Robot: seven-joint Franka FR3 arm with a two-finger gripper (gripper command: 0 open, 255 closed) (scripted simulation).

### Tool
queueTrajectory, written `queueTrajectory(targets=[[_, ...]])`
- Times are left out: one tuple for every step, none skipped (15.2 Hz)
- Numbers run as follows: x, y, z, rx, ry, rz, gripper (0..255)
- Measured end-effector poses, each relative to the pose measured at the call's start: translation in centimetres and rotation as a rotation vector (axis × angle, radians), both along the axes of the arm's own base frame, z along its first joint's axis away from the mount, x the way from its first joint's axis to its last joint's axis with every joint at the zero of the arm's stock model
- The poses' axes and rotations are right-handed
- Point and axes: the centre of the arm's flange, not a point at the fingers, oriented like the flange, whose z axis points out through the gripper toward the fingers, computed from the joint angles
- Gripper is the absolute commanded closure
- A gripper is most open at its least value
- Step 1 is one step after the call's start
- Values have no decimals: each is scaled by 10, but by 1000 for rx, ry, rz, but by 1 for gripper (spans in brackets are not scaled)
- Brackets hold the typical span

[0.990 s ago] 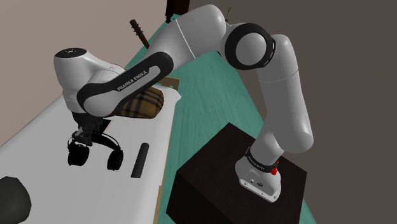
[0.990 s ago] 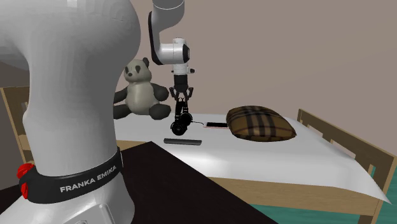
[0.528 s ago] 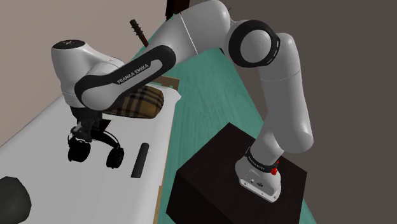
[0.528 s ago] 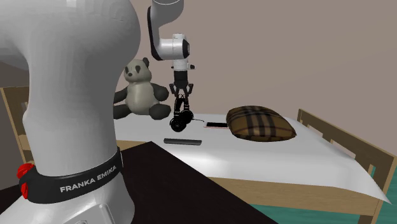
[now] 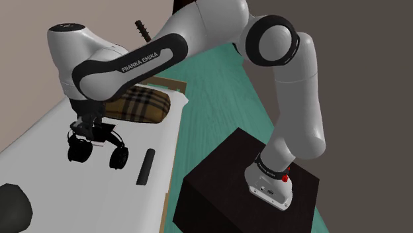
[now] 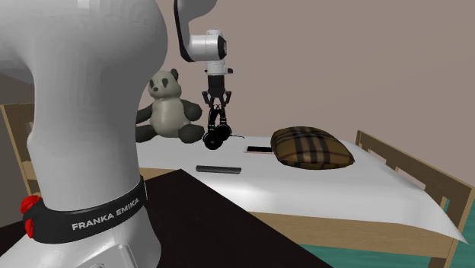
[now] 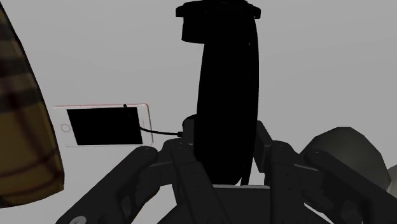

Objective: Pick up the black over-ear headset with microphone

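The grasp looks made and the lift is under way: the claw [image 6: 217, 114] is pinching the headband of the black headset [image 6: 216, 138], and the ear cups hang below it. As far as the second exterior view lets me judge, they are just clear of the white bed [image 6: 380, 199] rather than resting on it. In the wrist view the band [image 7: 226, 95] runs up between the two black fingers, which clasp it from both sides, with the phone [image 7: 105, 125] lying on the sheet beyond. What seems left is to raise the headset further off the bed. The arm [image 5: 291, 99] rises from its stand [image 5: 225, 179] at the shoulder view's lower right, bends at a high elbow, and sends the forearm down and to the left. There the wrist turns the claw [image 5: 89, 127] straight down over the sheet, near the plaid pillow [image 5: 139, 109] and beside a slim black bar [image 5: 145, 167].
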Motion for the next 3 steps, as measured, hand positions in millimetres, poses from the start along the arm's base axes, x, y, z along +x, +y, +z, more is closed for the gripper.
queueTrajectory(targets=[[0,-1,5,0,0,0,255],[0,0,10,0,0,0,255],[0,0,13,0,0,0,255]])
